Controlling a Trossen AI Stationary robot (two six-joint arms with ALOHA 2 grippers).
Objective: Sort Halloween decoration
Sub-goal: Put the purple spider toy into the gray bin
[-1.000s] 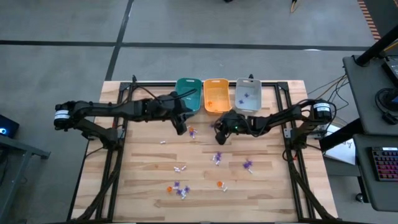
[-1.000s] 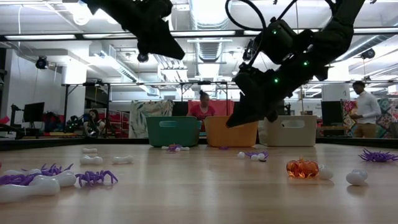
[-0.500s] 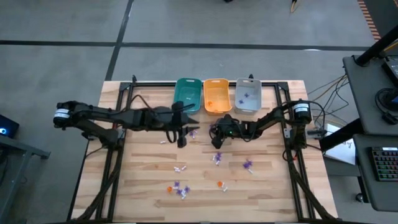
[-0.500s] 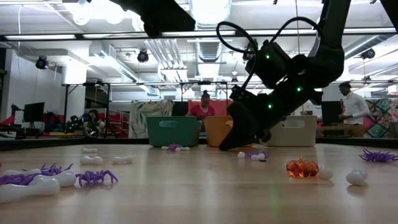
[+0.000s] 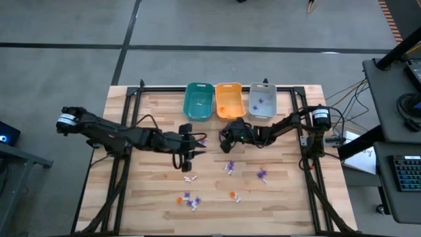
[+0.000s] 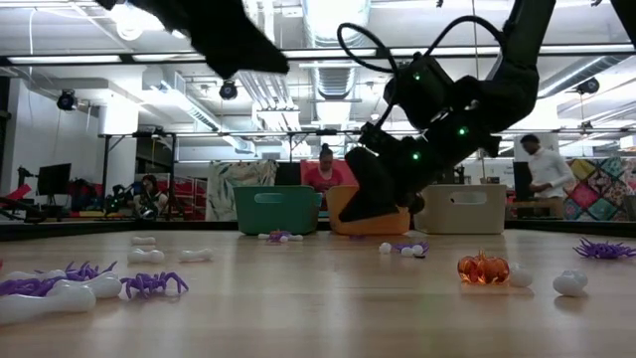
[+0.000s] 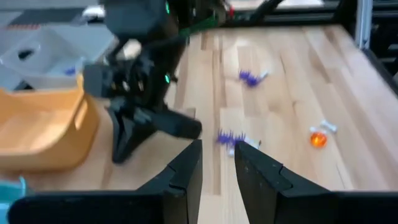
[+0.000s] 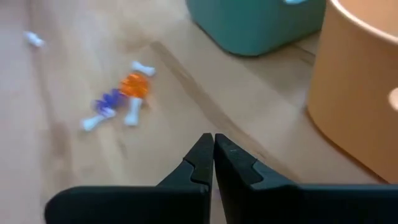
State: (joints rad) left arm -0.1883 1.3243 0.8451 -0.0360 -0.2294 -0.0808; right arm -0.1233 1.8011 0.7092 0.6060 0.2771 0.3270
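Wooden worktop fills frame centre. Three bins sit in a row at its upper edge: teal bin, orange bin, grey bin, likely one per trinket colour. The grey already holds purple pieces, the orange one orange piece.

Left tool, left of centre, hangs over the scattered pieces, fingers slightly parted with nothing between them, probably lining up a pick.

Right tool, just below the orange bin, has its fingers pressed together, empty.

Halloween decoration lies loose across the middle and lower worktop. An orange-purple-white cluster sits just beyond the right tool's tips, near the teal bin.
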